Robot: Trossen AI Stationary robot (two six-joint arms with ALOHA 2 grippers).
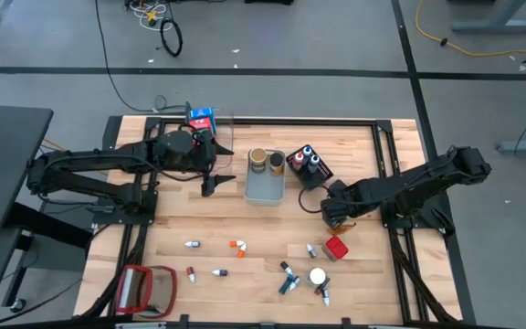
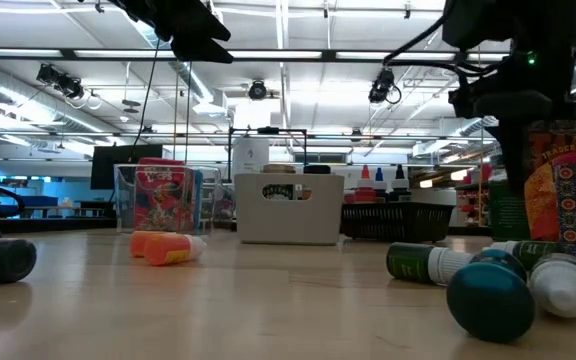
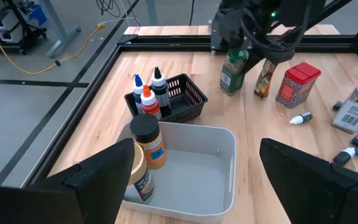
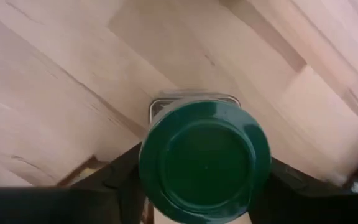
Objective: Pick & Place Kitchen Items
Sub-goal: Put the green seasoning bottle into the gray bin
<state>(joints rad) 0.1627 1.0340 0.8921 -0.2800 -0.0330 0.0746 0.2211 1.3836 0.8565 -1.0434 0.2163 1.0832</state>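
Green-lidded jar [image 4: 204,163] between the half-closed, not yet gripping fingers of the right gripper [image 1: 339,213]; off-centre closure could topple it.

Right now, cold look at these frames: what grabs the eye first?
The right gripper, low over the table's right side, straddles an upright green-lidded jar, one finger on each side of its lid. Behind centre, a grey bin holds two jars, with a black basket of small bottles beside it; the left gripper hovers open just left of the bin. Small capped bottles lie scattered across the front of the table.
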